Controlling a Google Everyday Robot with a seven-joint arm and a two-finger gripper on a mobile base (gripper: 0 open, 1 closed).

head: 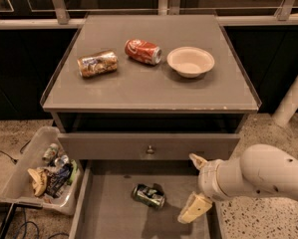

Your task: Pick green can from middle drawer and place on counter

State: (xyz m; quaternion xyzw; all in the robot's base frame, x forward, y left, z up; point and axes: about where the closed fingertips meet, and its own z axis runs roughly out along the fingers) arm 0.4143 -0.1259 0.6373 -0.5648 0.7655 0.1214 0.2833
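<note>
The green can [148,195] lies on its side on the bare floor of the open middle drawer [108,218], near its middle. My gripper [194,186] hangs over the drawer's right part, to the right of the can and apart from it. Its two cream fingers [194,208] are spread wide and hold nothing. The white arm comes in from the lower right. The grey counter [153,86] is above the drawers.
On the counter lie a gold-brown can [97,63], a red cola can [143,52] and a white bowl [190,61]. A shut drawer front with a small knob [150,149] sits above the open drawer. A clear bin of trash [44,171] stands on the floor at the left.
</note>
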